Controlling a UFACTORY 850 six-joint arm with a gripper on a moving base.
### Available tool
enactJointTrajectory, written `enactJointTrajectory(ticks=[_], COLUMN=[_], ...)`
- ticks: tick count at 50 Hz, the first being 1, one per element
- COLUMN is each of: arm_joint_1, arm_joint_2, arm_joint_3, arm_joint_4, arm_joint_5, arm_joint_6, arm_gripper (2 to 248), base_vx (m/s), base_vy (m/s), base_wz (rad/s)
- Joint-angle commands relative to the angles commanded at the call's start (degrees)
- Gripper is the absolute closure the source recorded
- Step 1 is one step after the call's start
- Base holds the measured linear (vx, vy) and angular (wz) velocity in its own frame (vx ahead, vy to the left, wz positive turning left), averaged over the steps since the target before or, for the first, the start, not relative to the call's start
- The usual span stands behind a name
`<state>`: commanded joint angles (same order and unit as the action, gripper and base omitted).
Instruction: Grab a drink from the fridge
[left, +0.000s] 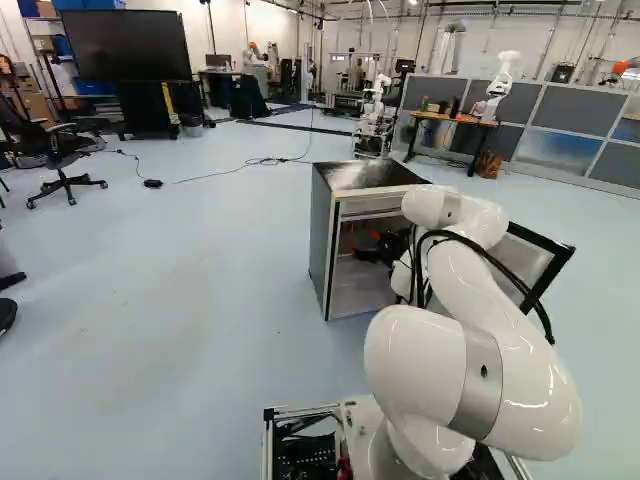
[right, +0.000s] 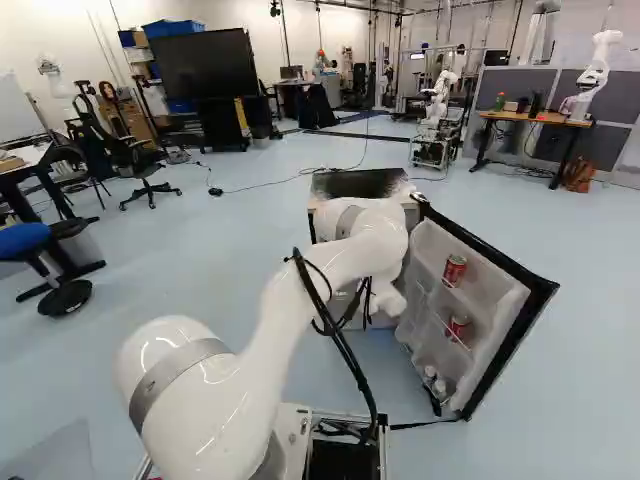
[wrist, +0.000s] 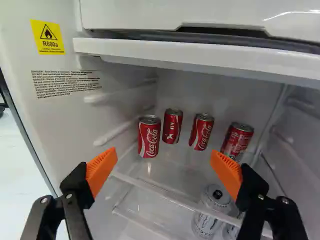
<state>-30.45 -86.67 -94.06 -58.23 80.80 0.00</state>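
The gripper (left: 376, 246) is inside the open fridge (left: 322, 240) in the left base view. In the wrist view the gripper (wrist: 164, 171) stands wide open, nothing between its orange pads. Ahead of it several red cans stand upright on the glass shelf: one can (wrist: 149, 136), a second (wrist: 172, 126), a third (wrist: 201, 131) and one more (wrist: 237, 141) further along. Silver drinks (wrist: 206, 212) stand on the level below, partly hidden behind the shelf edge. No can touches the fingers.
A white ledge (wrist: 200, 60) crosses above the cans. The fridge door (right: 500, 300) stands open beside the arm, red cans (right: 454, 270) in its racks. Another robot (right: 597, 70) stands on a far table; office chairs (right: 140, 165) are at the far left.
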Motion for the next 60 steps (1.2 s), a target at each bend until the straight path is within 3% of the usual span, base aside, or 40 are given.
enactJointTrajectory(ticks=[60], arm_joint_1=[3.7], arm_joint_2=[-5.07], arm_joint_3=[-10.24], arm_joint_4=[4.22], arm_joint_5=[-7.23], arm_joint_6=[0.0], arm_gripper=[3], base_vx=[0.0], base_vy=[0.0], base_wz=[0.0])
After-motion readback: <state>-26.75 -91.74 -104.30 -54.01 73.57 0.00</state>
